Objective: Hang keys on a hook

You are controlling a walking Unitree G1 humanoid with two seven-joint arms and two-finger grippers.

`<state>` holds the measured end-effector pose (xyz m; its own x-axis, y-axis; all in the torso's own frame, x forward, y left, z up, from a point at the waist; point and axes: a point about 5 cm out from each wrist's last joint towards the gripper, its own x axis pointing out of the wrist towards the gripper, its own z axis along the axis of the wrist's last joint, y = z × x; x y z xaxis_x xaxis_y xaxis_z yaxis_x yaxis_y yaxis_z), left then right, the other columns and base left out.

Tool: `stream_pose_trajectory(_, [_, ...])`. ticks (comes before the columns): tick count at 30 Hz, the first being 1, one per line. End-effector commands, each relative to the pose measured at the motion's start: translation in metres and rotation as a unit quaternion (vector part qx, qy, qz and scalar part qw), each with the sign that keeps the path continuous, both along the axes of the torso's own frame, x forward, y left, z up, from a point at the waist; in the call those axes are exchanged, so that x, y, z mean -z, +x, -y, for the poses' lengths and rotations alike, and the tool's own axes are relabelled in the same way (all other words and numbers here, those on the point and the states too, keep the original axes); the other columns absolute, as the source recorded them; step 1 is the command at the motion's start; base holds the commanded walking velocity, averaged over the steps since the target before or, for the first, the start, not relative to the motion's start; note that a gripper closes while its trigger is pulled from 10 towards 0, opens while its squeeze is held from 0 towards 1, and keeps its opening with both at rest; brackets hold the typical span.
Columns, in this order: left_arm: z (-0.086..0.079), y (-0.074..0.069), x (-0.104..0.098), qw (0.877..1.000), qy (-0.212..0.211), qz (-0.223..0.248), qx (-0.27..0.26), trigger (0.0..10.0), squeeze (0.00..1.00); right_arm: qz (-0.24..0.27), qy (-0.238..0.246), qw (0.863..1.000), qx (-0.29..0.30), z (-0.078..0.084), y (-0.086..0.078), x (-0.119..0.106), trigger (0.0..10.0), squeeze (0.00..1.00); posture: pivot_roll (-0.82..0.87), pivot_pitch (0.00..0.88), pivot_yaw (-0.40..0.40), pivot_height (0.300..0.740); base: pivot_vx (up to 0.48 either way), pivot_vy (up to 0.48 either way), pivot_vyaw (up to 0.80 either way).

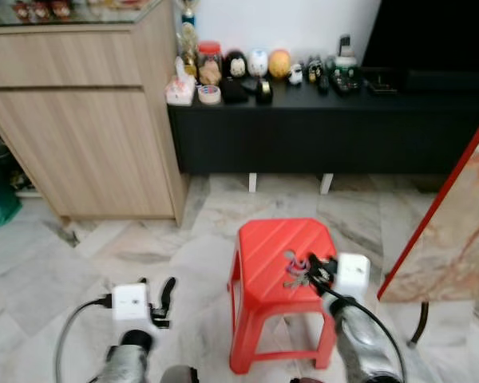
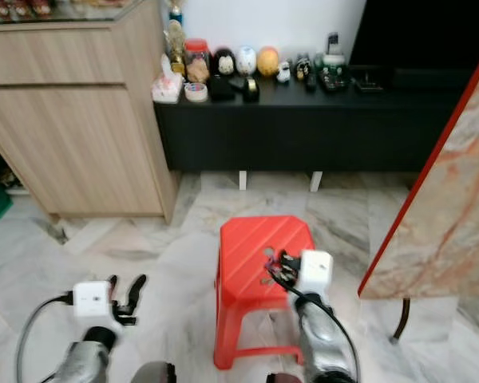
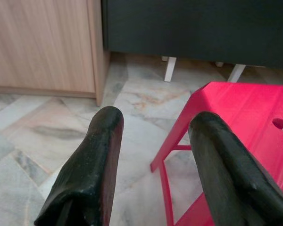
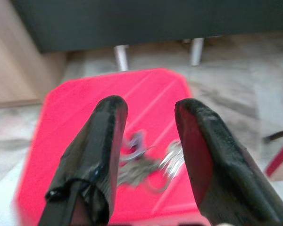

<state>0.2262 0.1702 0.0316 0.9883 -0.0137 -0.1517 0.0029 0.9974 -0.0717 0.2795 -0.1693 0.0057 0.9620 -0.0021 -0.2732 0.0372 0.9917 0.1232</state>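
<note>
Keys lie in a loose bunch on the near right part of the red stool, which stands on the marble floor in front of the black cabinet. The right gripper hangs just above the bunch with its fingers spread to either side of it, not yet touching as far as I can judge. The left gripper, fingers likewise apart and empty, waits off the left side of the stool above the floor. From here the likeliest trouble is a poor grasp: the bunch is flat, splayed and slack, so the fingers may close on one ring or a single key, leaving the rest dangling, or nudge the whole lot along the smooth plastic toward the near edge and off it. The hole in the stool top could also catch a key as it slides. The right wrist view is blurred, so I cannot count the keys or tell which ring joins them. I cannot make out a hook among the clutter on the cabinet top or on the wooden cupboard at far left.
</note>
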Motion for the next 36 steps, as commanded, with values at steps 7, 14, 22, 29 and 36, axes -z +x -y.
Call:
stream_pose_trajectory(7, [-0.010, -0.002, 0.001, 1.000, 0.008, -0.009, -0.013, 10.0, 0.00, -0.001, 0.014, 1.000, -0.017, -0.016, 0.004, -0.002, 10.0, 0.00, 0.08, 0.014, -0.058, 0.632, 0.329, 0.000, 0.00])
stream_pose_trajectory(14, [-0.009, -0.002, 0.002, 1.000, 0.008, -0.012, -0.012, 10.0, 0.00, -0.018, 0.012, 0.999, -0.028, -0.016, 0.002, 0.003, 10.0, 0.00, 0.08, 0.019, -0.058, 0.632, 0.186, 0.000, 0.00])
stream_pose_trajectory(22, [-0.008, -0.002, 0.003, 1.000, 0.008, -0.016, -0.009, 10.0, 0.00, -0.053, 0.004, 0.997, -0.049, -0.014, 0.000, 0.010, 10.0, 0.00, 0.08, 0.020, -0.059, 0.632, 0.000, 0.000, 0.00])
stream_pose_trajectory(29, [-0.008, -0.003, 0.004, 1.000, 0.007, -0.018, -0.009, 10.0, 0.00, -0.067, 0.001, 0.996, -0.052, -0.013, -0.002, 0.014, 10.0, 0.00, 0.08, 0.018, -0.061, 0.632, 0.000, 0.000, 0.00])
stream_pose_trajectory(36, [-0.008, -0.003, 0.004, 1.000, 0.007, -0.018, -0.010, 10.0, 0.00, -0.069, 0.002, 0.996, -0.054, -0.013, -0.003, 0.015, 10.0, 0.00, 0.08, 0.012, -0.059, 0.632, 0.000, 0.000, 0.00])
